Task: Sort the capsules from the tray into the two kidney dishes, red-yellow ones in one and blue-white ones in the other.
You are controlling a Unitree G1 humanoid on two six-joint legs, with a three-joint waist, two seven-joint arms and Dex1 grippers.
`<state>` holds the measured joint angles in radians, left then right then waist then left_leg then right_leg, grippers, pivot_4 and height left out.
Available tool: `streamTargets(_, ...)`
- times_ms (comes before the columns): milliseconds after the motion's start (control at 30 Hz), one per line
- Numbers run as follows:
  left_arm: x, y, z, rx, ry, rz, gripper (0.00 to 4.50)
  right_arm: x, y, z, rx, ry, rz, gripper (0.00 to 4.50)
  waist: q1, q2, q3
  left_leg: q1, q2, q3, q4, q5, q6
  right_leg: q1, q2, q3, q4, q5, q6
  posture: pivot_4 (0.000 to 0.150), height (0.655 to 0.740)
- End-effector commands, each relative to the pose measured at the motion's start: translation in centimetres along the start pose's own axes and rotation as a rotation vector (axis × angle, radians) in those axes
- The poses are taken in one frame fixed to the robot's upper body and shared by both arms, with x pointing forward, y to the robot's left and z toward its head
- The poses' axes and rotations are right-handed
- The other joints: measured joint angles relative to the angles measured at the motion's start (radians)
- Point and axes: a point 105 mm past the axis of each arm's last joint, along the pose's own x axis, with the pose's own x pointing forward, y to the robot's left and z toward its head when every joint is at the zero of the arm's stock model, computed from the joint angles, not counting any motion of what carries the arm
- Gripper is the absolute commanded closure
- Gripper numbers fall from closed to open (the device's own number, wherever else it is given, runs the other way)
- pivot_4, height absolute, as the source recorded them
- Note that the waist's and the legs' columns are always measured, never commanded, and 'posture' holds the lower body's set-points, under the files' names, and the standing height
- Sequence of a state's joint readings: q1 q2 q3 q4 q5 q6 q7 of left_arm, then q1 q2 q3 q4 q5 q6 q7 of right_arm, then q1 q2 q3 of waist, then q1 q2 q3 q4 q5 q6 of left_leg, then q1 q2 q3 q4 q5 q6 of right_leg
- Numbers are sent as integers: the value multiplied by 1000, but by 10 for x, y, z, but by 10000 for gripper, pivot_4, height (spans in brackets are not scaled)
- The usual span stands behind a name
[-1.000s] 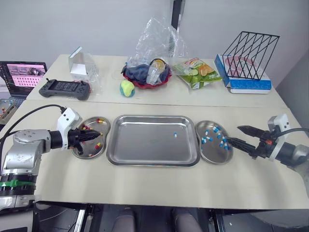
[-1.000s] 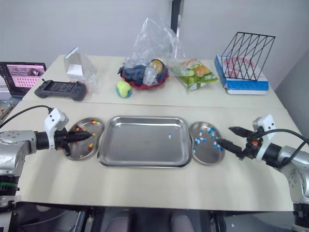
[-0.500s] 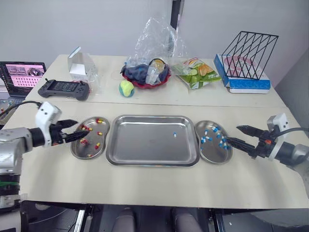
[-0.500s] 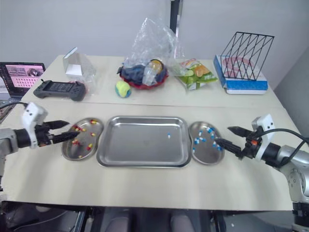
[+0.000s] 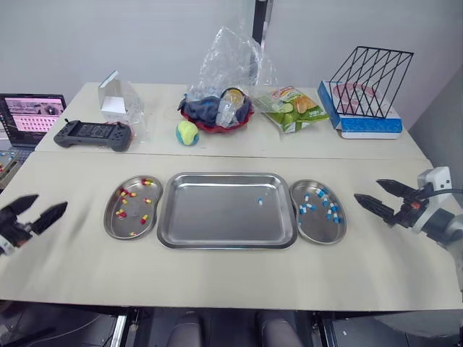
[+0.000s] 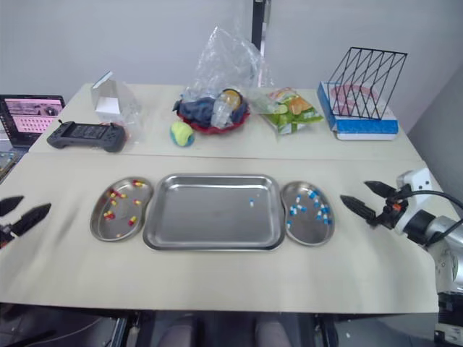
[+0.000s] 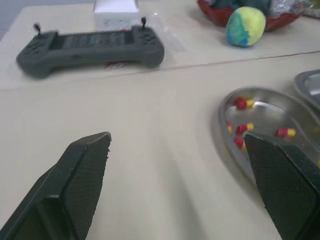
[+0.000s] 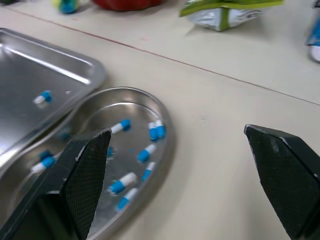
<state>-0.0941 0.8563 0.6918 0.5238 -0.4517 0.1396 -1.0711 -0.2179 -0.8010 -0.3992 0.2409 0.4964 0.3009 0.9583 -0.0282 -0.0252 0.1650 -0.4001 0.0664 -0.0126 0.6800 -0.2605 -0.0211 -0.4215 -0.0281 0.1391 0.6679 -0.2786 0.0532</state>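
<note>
- L gripper (image 5: pixel 51 201): fingers apart, empty, above table (image 5: pixel 217 278) nr its L edge, well apart from L dish (image 5: pixel 110 218).
- R gripper (image 5: pixel 367 189): fingers apart, empty, just R of R dish (image 5: pixel 341 230).
- tray (image 5: pixel 217 228): one blue-white capsule (image 5: pixel 260 201), R of centre.
- L dish: red-yellow caps (image 5: pixel 144 217); R dish: blue-white caps (image 5: pixel 329 214).

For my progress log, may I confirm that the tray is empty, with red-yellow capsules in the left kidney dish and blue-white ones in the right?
Not quite: the tray holds one blue-white capsule, as the left eye view shows. The rest stands: red-yellow capsules in the left kidney dish, blue-white capsules in the right kidney dish.
</note>
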Motion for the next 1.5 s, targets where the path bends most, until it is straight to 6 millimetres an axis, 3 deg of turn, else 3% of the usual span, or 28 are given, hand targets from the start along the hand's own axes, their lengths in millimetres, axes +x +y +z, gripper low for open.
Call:
streamTargets(33, -10, 12, 26, 46, -121, 75, 376, -4, -12, 13, -59, -76, -59, 0, 6, -1, 0, 0, 0, 0, 0, 0, 0, 0, 0, -1, 0, 0, 0, 1500, 7174)
streamTargets(433, -10, 2, 16, 69, -86, 32, 376, -5, -21, 8, -78, -86, -100, 0, 0, 0, 0, 1, 0, 0, 0, 0, 0, 0, 0, 0, 1, 0, -1, 1500, 7174)
streamTargets(733, -8, 0, 17, 47, -96, 15, 376, -4, -24, 8, -83, -80, -111, 0, -12, 0, 0, 1, 0, 0, -1, 0, 0, 0, 0, 0, 1, 0, -1, 1500, 7174)
streamTargets(1067, -4, -18, 27, 79, -109, -97, 376, 0, -24, 12, -92, -63, -96, 0, -15, 0, 0, 1, 0, 0, -1, 0, 0, 0, 0, 0, 1, 0, -1, 1500, 7174)
streamTargets(1400, -7, -33, 35, 88, -104, -239, 376, 8, 6, 22, -117, -28, 20, 0, -17, 0, 0, 1, 1, 0, -1, 0, 0, 0, 0, 0, 1, 0, -1, 1500, 7174)
streamTargets(1500, -6, -45, 35, 63, -84, -324, 376, 21, 34, 35, -102, -47, 115, 0, -17, 0, 0, 1, 1, 0, -1, 0, 0, 0, 0, 0, 1, 0, -1, 1500, 7174)
